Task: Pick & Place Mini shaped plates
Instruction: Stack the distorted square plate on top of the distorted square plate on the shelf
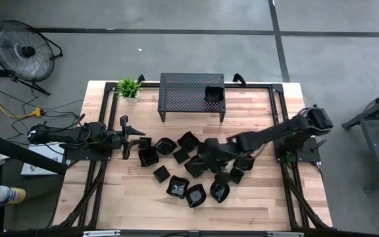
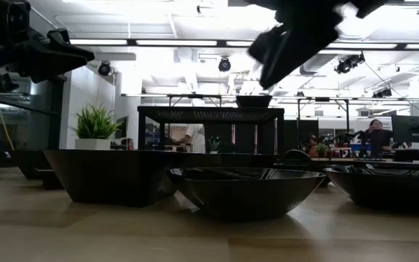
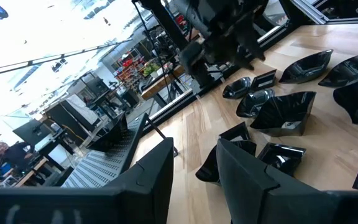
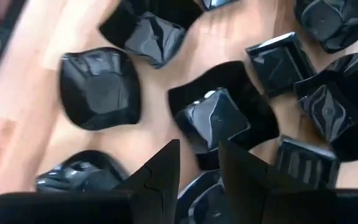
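Several mini shaped plates (image 1: pixel 188 166), glossy black, lie scattered on the wooden table's middle; one more (image 1: pixel 214 94) sits on the perforated stand (image 1: pixel 191 95). My right gripper (image 4: pixel 199 168) hovers above the cluster, slanting down, open with a narrow gap and nothing between its fingers. Below it is a wavy plate with a squarish flat bottom. In the high view the right gripper (image 1: pixel 206 153) is over the cluster's right half. My left gripper (image 3: pixel 194 180) waits level at the cluster's left edge (image 1: pixel 137 135), open and empty.
The stand is at the table's far middle, with a small potted plant (image 1: pixel 129 87) to its left. A fan (image 1: pixel 22 49) stands on the floor beyond the far left corner. Bare wood lies along the near edge (image 1: pixel 130 204). People show far behind in the low view.
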